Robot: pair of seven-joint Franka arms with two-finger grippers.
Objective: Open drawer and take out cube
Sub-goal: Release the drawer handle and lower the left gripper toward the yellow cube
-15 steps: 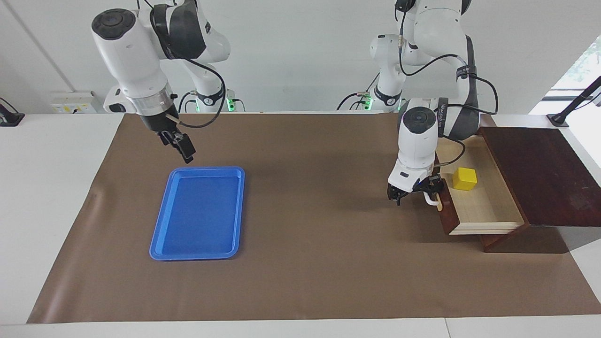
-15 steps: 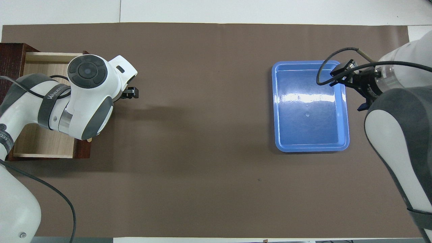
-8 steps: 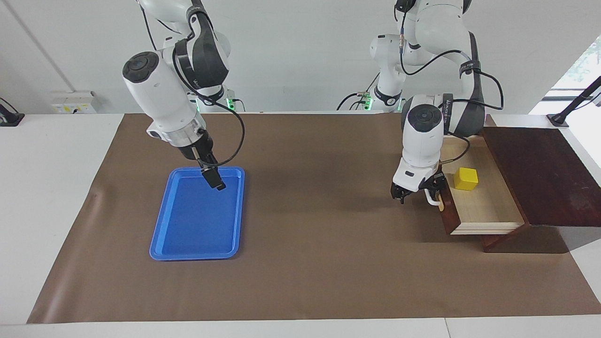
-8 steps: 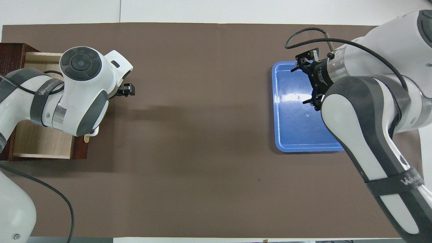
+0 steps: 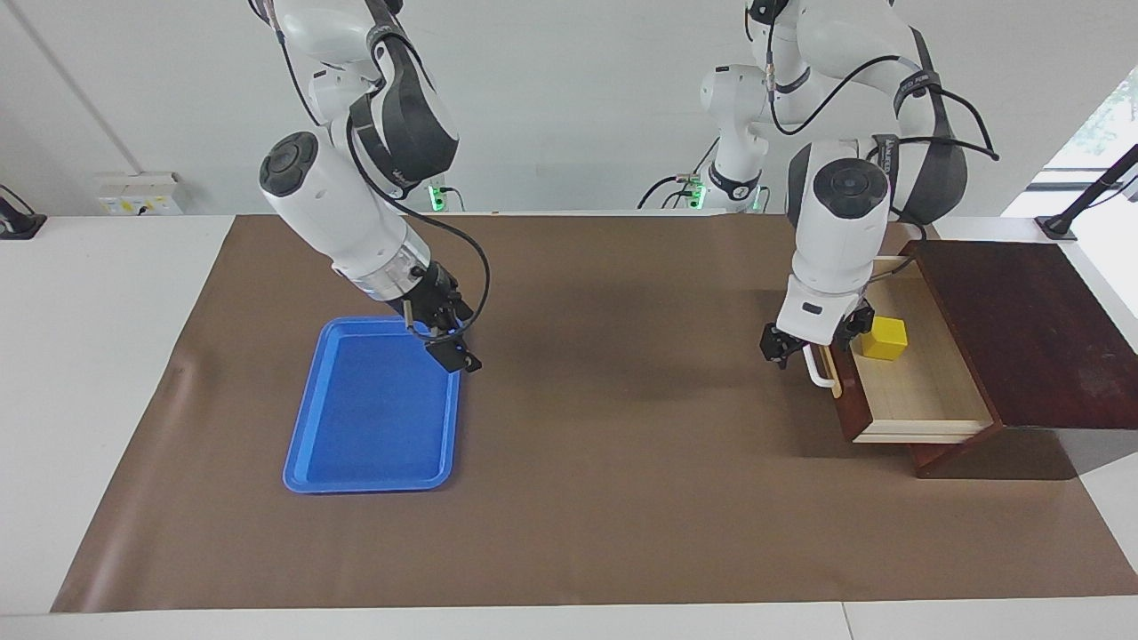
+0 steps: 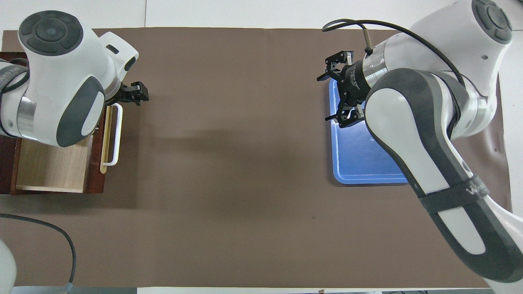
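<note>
The cube in the open drawer looks light and rigid; pinch its flat sides. Left gripper, fingers spread, hangs just beside it; right gripper spread too.

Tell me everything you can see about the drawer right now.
The drawer is pulled open from its dark wooden box at the left arm's end of the table. Its front is dark reddish-brown with a white bar handle on a yellow strip; the inside is pale wood. A yellow cube sits inside. The left hand hangs open above the handle end, apparently not gripping it.
</note>
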